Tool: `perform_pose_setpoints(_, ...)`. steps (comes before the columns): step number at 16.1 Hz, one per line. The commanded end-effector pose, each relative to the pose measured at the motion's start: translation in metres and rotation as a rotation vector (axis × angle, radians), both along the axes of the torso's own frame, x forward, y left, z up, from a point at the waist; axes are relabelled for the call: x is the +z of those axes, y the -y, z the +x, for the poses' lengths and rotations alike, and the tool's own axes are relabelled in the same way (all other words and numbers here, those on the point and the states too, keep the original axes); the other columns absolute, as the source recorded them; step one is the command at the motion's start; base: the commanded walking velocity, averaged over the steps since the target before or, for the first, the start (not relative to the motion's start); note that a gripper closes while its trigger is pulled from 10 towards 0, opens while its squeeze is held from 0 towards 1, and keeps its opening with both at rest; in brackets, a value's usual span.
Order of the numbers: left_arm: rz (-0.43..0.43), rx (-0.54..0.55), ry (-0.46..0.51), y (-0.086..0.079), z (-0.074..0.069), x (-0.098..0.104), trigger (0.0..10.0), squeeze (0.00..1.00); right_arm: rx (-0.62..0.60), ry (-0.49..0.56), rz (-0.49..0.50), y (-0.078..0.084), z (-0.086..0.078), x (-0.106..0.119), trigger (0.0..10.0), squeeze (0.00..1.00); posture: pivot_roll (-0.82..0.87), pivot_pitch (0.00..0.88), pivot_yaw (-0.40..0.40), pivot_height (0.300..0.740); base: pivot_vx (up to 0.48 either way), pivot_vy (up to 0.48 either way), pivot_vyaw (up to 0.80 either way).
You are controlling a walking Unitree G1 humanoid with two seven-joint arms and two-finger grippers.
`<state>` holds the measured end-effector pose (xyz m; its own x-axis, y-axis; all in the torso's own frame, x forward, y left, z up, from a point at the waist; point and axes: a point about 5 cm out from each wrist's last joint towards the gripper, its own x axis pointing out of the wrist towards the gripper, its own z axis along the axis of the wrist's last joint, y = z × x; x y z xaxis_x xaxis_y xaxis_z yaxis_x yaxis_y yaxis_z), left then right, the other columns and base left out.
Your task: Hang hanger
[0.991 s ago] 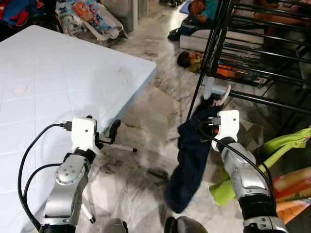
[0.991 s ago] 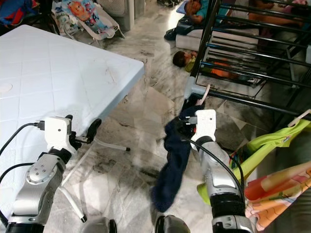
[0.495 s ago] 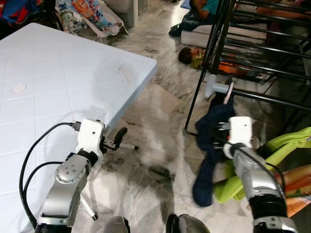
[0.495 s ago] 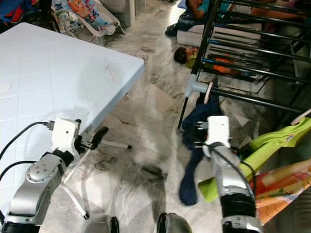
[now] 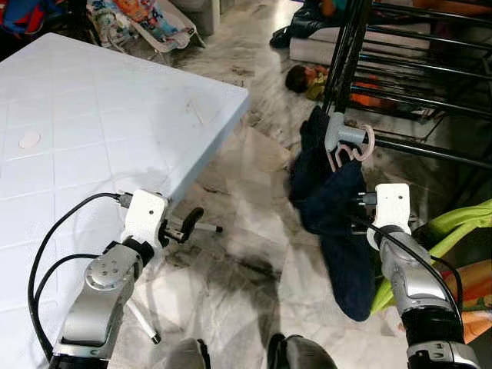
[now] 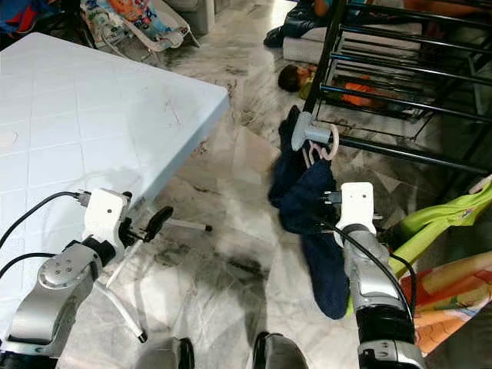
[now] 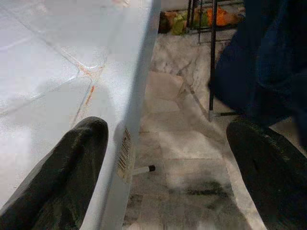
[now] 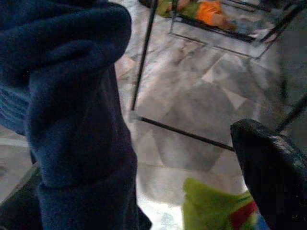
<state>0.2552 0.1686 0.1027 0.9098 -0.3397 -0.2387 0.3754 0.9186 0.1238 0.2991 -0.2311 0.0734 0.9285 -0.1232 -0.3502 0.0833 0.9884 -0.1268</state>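
Note:
A navy garment (image 5: pixel 334 215) hangs on a pink hanger (image 5: pixel 352 150). The hanger's hook lies over the grey joint (image 5: pixel 338 132) at the corner of the black drying rack (image 5: pixel 415 84). My right gripper (image 5: pixel 360 214) is just right of the garment at mid height. In the right wrist view its fingers (image 8: pixel 271 163) stand wide apart, and navy cloth (image 8: pixel 76 120) covers the other finger. My left gripper (image 5: pixel 191 221) is open and empty beside the corner of the light blue table (image 5: pixel 92 131).
A lime green garment (image 5: pixel 453 223) and an orange printed cloth (image 5: pixel 473 284) lie to my right. A child (image 5: pixel 301 77) lies on the marble floor by the rack. A baby bouncer (image 5: pixel 150 19) stands beyond the table. White table legs (image 5: pixel 204 228) are near my left gripper.
The garment and hanger have turned at the rack, and the pink hook is still at the grey joint. My right gripper sits lower beside the cloth. The view has shifted slightly.

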Motion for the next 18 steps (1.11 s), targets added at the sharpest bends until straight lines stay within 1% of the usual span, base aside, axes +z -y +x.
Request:
perform_pose_setpoints(1,0.025,-0.022,-0.002,0.000,0.000,0.003,10.0,0.00,0.011,0.025,0.048,0.002,0.003,0.003,10.0,0.00,0.04,0.156,0.039,0.740,0.000,0.000,0.00)
perform_pose_setpoints(2,0.025,-0.021,-0.003,0.000,0.000,0.003,10.0,0.00,0.014,0.030,0.040,0.003,0.003,0.004,10.0,0.00,0.04,0.156,0.039,0.740,0.000,0.000,0.00)
perform_pose_setpoints(3,0.030,-0.020,-0.004,0.000,0.000,0.002,10.0,0.00,0.009,0.044,-0.054,0.010,0.009,0.010,10.0,0.00,0.04,0.157,0.037,0.740,0.000,0.000,0.00)
perform_pose_setpoints(4,0.032,-0.020,-0.003,0.000,0.000,0.002,10.0,0.00,0.014,0.064,-0.109,0.013,0.011,0.014,10.0,0.00,0.04,0.156,0.035,0.740,0.000,0.000,0.00)
perform_pose_setpoints(5,0.034,-0.020,-0.003,0.000,0.000,0.002,10.0,0.00,-0.013,0.102,-0.150,0.016,0.013,0.020,10.0,0.00,0.04,0.155,0.033,0.740,0.000,0.000,0.00)
perform_pose_setpoints(6,0.039,-0.021,-0.003,0.000,0.000,0.001,10.0,0.00,-0.030,0.124,-0.179,0.020,0.015,0.024,10.0,0.00,0.04,0.154,0.030,0.740,0.000,0.000,0.00)
perform_pose_setpoints(8,0.040,-0.021,-0.001,0.001,0.001,0.001,10.0,0.00,-0.020,0.138,-0.186,0.021,0.016,0.027,10.0,0.00,0.04,0.154,0.023,0.740,0.000,0.000,0.00)
perform_pose_setpoints(9,0.040,-0.019,-0.001,0.001,0.002,0.001,10.0,0.00,0.019,0.113,-0.101,0.017,0.016,0.024,10.0,0.00,0.04,0.157,0.020,0.740,0.000,0.000,0.00)
perform_pose_setpoints(10,0.038,-0.019,-0.003,0.001,0.002,0.001,10.0,0.00,0.112,0.130,-0.021,0.008,0.017,0.027,10.0,0.00,0.04,0.156,0.018,0.740,0.000,0.000,0.00)
perform_pose_setpoints(11,0.038,-0.022,-0.006,0.002,0.002,0.000,10.0,0.00,0.178,0.125,0.015,0.003,0.018,0.028,10.0,0.00,0.03,0.156,0.018,0.740,0.000,0.000,0.00)
perform_pose_setpoints(13,0.039,-0.035,-0.014,0.004,0.002,-0.001,10.0,0.00,0.300,0.055,0.040,-0.005,0.017,0.023,10.0,0.00,0.03,0.153,0.018,0.740,0.000,0.000,0.00)
perform_pose_setpoints(14,0.039,-0.041,-0.017,0.005,0.002,-0.001,10.0,0.00,0.355,0.029,0.030,-0.006,0.015,0.021,10.0,0.00,0.03,0.151,0.017,0.740,0.000,0.000,0.00)
perform_pose_setpoints(15,0.039,-0.042,-0.018,0.005,0.002,-0.001,10.0,0.00,0.347,0.019,0.033,-0.004,0.015,0.021,10.0,0.00,0.03,0.152,0.015,0.740,0.000,0.000,0.00)
perform_pose_setpoints(16,0.038,-0.044,-0.019,0.006,0.002,-0.002,10.0,0.00,0.391,-0.019,0.033,-0.003,0.013,0.018,10.0,0.00,0.03,0.152,0.013,0.740,0.000,0.000,0.00)
perform_pose_setpoints(17,0.038,-0.044,-0.020,0.006,0.001,-0.002,10.0,0.00,0.417,-0.034,0.019,-0.003,0.012,0.017,10.0,0.00,0.03,0.152,0.013,0.740,0.000,0.000,0.00)
perform_pose_setpoints(18,0.039,-0.044,-0.021,0.006,0.001,-0.002,10.0,0.00,0.407,-0.051,0.029,0.000,0.011,0.015,10.0,0.00,0.03,0.154,0.011,0.740,0.000,0.000,0.00)
